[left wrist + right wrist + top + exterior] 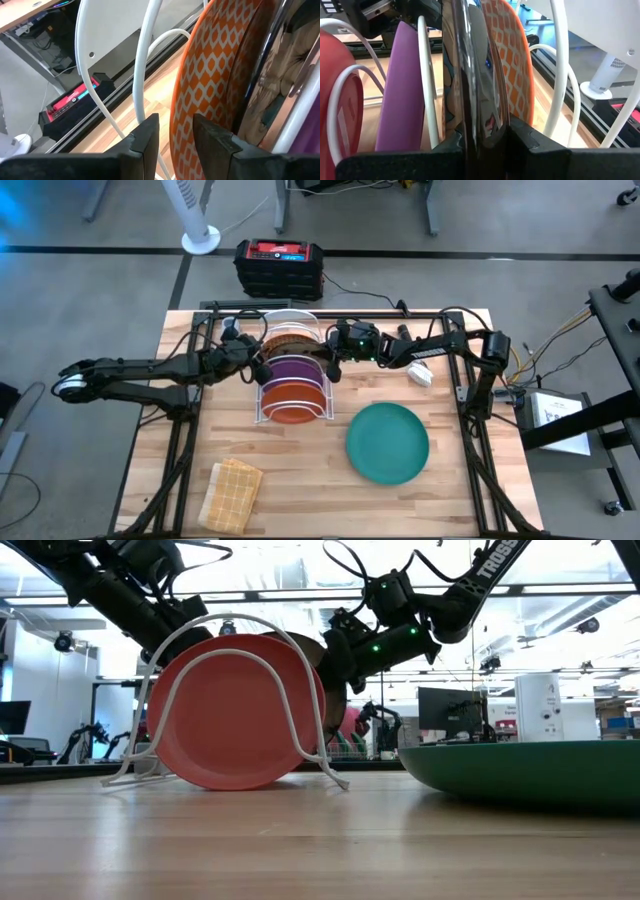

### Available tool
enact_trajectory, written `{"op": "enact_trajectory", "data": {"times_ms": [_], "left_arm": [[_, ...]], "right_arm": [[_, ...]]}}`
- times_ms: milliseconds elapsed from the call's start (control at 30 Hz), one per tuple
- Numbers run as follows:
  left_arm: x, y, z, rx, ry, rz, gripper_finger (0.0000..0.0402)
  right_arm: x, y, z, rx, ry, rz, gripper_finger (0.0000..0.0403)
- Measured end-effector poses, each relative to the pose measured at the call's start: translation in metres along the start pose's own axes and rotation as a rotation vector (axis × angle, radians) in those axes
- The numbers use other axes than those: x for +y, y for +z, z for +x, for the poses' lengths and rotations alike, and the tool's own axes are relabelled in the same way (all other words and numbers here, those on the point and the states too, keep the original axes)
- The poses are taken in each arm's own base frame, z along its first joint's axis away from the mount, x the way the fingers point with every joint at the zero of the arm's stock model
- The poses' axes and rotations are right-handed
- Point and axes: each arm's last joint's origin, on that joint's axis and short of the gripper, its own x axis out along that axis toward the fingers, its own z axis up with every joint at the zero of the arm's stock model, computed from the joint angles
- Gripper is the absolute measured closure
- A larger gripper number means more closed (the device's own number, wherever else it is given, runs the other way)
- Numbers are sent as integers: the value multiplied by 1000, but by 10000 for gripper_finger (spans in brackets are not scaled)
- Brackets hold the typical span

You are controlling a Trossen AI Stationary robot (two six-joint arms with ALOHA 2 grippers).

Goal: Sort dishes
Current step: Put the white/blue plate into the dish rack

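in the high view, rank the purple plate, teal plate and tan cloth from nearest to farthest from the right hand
1. Purple plate: upright in the white wire rack, right beside the right hand.
2. Teal plate: flat on the table, toward the front right.
3. Tan cloth: front left corner, farthest.

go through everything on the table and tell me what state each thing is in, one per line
orange plate: upright in rack, front slot
purple plate: upright in rack
glossy brown plate: upright in rack, gripped by right gripper
orange-patterned plate: upright in rack
teal plate: flat on table
tan cloth: lying on table
left gripper: open, at patterned plate's rim
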Motion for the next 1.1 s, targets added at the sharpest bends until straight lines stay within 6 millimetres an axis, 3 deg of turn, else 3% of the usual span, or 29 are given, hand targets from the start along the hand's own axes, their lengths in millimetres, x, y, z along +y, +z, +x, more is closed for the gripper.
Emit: {"op": "enact_trajectory", "data": {"times_ms": [1100], "left_arm": [[-1, -1, 1, 8, -5, 5, 294]], "right_arm": [[1, -8, 5, 22, 3, 0, 356]]}}
